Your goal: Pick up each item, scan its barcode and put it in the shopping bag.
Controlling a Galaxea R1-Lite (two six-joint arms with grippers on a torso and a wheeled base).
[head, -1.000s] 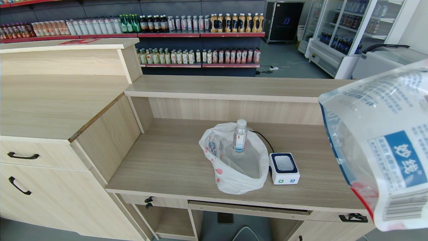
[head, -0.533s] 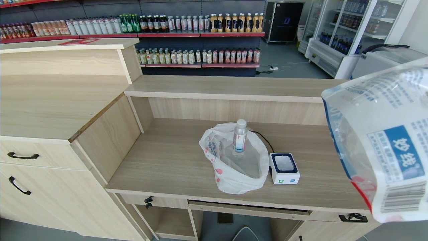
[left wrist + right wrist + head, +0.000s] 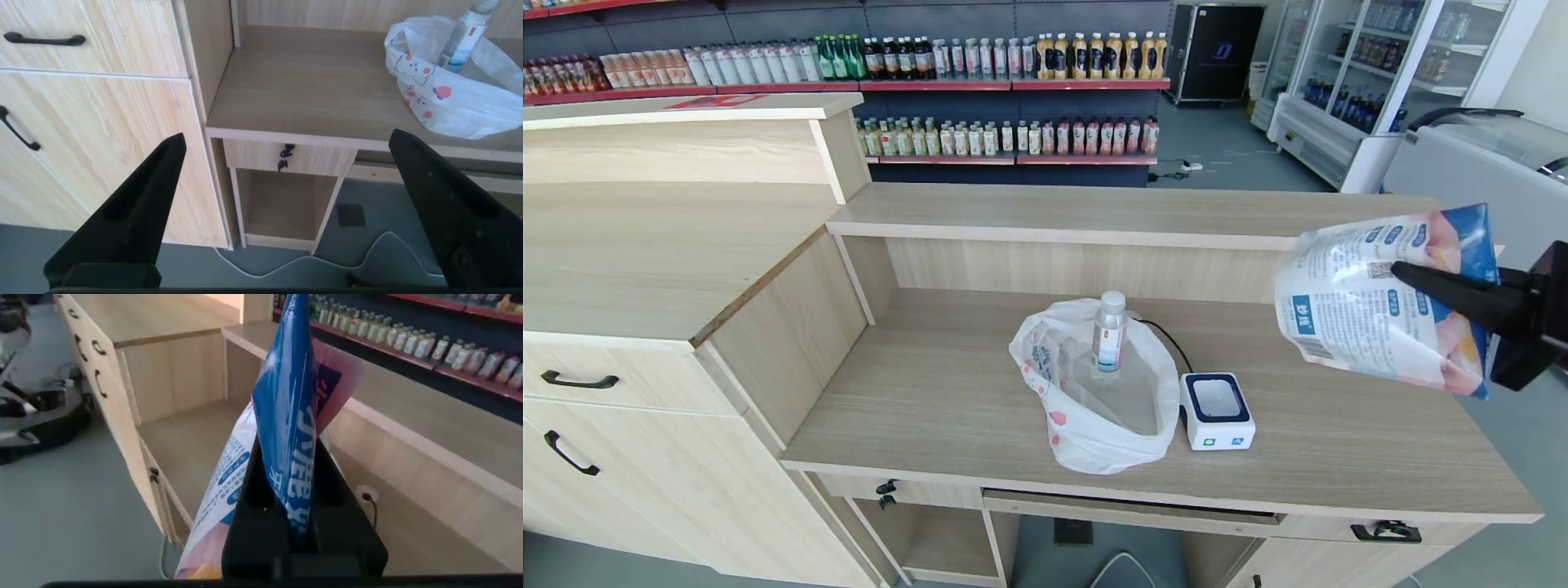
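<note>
The pouch [image 3: 1372,310] has pulled back from the head camera and now hangs at the right edge of the frame, pinched by one edge in my right gripper [image 3: 1406,274], jaws clamped on it. My left gripper [image 3: 288,137] is spread wide and empty (raised, off the counter's [image 3: 931,392] front edge). The scanner [image 3: 1215,408] sits lower centre, just beside the shopping bag [image 3: 1086,441], where a bottle [image 3: 1109,335] stands upright. My worry is that the limp pouch could twist, turning its barcode off the scanner window, or clip that bottle when lowered.
</note>
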